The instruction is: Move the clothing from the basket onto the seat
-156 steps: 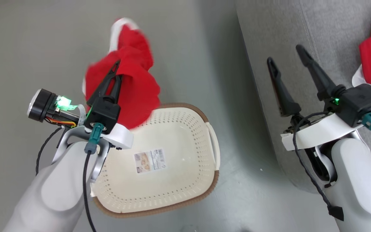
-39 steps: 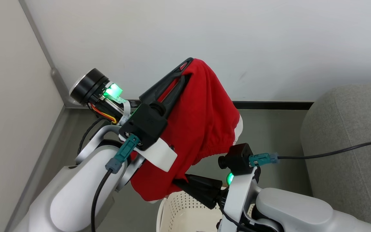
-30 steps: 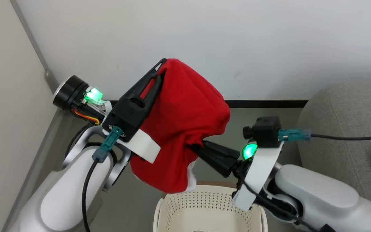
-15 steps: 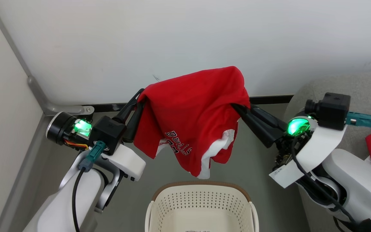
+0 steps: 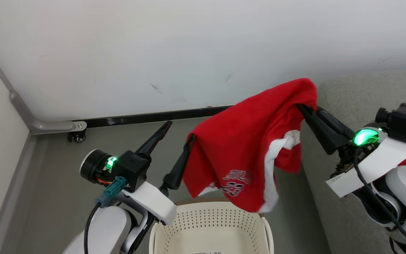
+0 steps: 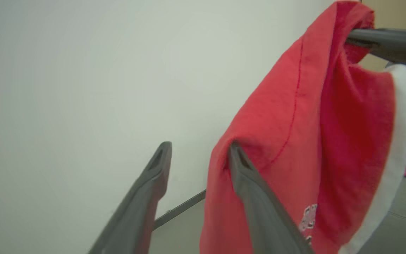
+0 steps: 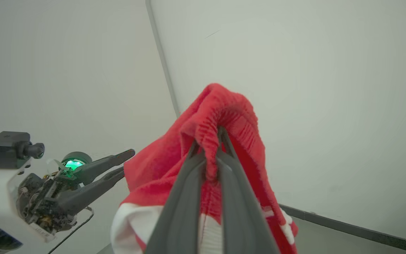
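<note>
Both forearms are smooth, pale grey-white shells, the left forearm point(image 5: 109, 229) and the right forearm point(image 5: 405, 190). Each wrist carries a white bracket point(image 5: 152, 203), a small black camera box point(image 5: 404, 118) and a glowing green light point(image 5: 363, 137). A teal connector point(image 5: 111, 190) joins a black cable point(image 5: 87, 225). Beside the left wrist sits a round black cylinder point(image 5: 91, 165) with a silver rim. The left pincer point(image 5: 180, 130) and the right pincer point(image 5: 303, 107) have long, dark, tapering fingers point(image 5: 153, 141).

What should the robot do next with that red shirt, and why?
Probably swing the right gripper toward the seat: it is clamped on the jersey, while the left gripper stands open with cloth hooked over one finger, so it should slip free.
</note>
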Controlling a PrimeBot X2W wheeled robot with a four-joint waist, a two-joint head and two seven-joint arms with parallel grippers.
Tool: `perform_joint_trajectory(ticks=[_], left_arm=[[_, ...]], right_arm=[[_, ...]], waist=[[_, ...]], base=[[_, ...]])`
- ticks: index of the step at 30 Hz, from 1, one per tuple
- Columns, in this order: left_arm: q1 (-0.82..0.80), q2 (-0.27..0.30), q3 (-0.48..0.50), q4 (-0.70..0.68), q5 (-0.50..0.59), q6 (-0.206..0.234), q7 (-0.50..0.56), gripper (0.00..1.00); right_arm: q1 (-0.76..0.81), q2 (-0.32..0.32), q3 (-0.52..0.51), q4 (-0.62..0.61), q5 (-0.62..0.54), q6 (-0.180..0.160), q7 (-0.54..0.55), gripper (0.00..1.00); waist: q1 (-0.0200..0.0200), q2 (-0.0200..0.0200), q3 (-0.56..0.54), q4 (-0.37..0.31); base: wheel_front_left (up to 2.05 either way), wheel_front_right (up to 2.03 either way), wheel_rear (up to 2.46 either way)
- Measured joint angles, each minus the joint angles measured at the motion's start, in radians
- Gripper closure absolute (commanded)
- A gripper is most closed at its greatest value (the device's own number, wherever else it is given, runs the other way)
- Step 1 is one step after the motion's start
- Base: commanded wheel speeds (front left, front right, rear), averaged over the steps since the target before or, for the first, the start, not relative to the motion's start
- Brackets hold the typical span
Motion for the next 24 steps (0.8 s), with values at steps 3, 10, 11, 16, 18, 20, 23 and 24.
perform_joint_trajectory(ticks=[3,10,11,16,18,20,23,24], left_arm=[[0.006,-0.006,-0.01,0.0,-0.03,-0.023,-0.004,0.0],[0.016,-0.002,-0.017,-0.009,-0.069,-0.077,-0.026,0.0],[0.021,-0.002,-0.022,-0.011,-0.072,-0.085,-0.026,0.0],[0.041,-0.004,-0.049,-0.016,-0.084,-0.107,-0.033,0.0],[0.045,-0.005,-0.058,-0.019,-0.088,-0.116,-0.033,0.0],[0.047,-0.006,-0.066,-0.02,-0.088,-0.118,-0.033,0.0],[0.048,-0.009,-0.081,-0.026,-0.092,-0.125,-0.033,0.0],[0.049,-0.011,-0.086,-0.027,-0.094,-0.128,-0.033,0.0]], right_arm=[[0.024,-0.002,-0.056,0.006,-0.012,0.0,0.0,1.0],[0.101,-0.005,-0.214,0.012,-0.047,0.0,0.0,1.0],[0.112,-0.006,-0.229,0.012,-0.053,0.0,0.0,1.0],[0.179,-0.008,-0.305,0.011,-0.076,0.0,0.0,1.0],[0.207,-0.008,-0.334,0.008,-0.088,0.0,0.0,1.0],[0.232,-0.008,-0.359,0.006,-0.097,0.0,0.0,1.0],[0.267,-0.007,-0.388,0.001,-0.106,0.0,0.0,1.0],[0.276,-0.007,-0.394,0.001,-0.106,0.0,0.0,1.0]], waist=[[0.0,0.0,0.0,-0.011],[0.0,0.0,-0.003,-0.042],[0.0,0.0,-0.003,-0.046],[0.0,0.0,-0.006,-0.067],[0.0,0.0,-0.008,-0.077],[-0.0001,0.0,-0.009,-0.086],[0.0,0.0,-0.01,-0.102],[0.0,0.0,-0.01,-0.107]], base=[[0.0,0.0,0.0],[0.0,0.0,0.0],[0.0,0.0,0.0],[0.0,0.0,0.0],[0.0,0.0,0.0],[0.0,0.0,0.0],[0.0,0.0,0.0],[0.0,0.0,0.0]])
